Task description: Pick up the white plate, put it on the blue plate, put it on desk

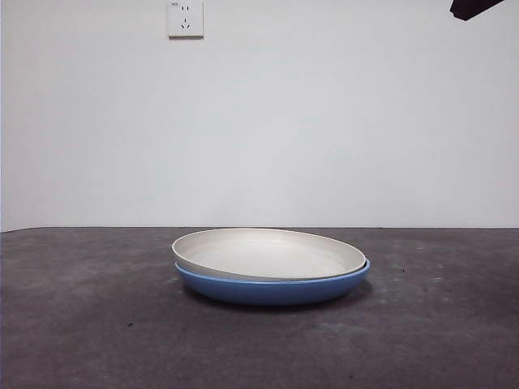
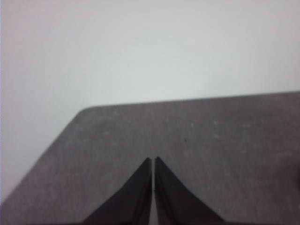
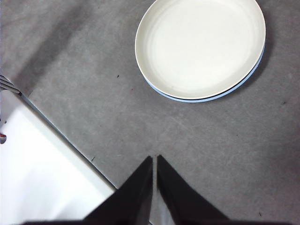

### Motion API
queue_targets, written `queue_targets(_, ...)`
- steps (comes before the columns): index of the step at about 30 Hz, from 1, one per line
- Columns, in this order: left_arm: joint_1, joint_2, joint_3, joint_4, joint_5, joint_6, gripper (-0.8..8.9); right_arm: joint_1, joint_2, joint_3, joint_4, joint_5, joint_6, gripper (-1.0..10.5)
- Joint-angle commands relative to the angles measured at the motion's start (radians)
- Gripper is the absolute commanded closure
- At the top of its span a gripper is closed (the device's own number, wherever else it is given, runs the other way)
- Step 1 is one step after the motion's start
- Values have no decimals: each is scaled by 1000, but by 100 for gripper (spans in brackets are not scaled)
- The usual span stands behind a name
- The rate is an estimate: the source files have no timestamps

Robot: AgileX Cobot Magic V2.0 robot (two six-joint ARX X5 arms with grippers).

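The white plate [image 1: 272, 253] sits nested in the blue plate [image 1: 272, 288], slightly off-centre, mid-surface [image 1: 81, 324]. My right tool [image 3: 154, 161] hangs off to the side of the stack, jaws together, holding nothing. My left tool [image 2: 153, 163], likewise closed, moves near a far corner.

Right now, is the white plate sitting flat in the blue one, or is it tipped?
Tipped a little. The white plate rests in the blue plate, its rim higher on one side.
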Motion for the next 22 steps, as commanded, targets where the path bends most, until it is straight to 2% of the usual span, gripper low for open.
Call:
queue_targets(1, 3, -31, -40, 15, 0, -2, 803, 7, 5, 9, 10, 0, -12, 938)
queue_targets(7, 3, -88, -99, -13, 0, -2, 803, 7, 5, 9, 10, 0, -12, 938)
queue_targets(22, 3, -90, -176, -22, 0, -3, 803, 7, 5, 9, 10, 0, -12, 938)
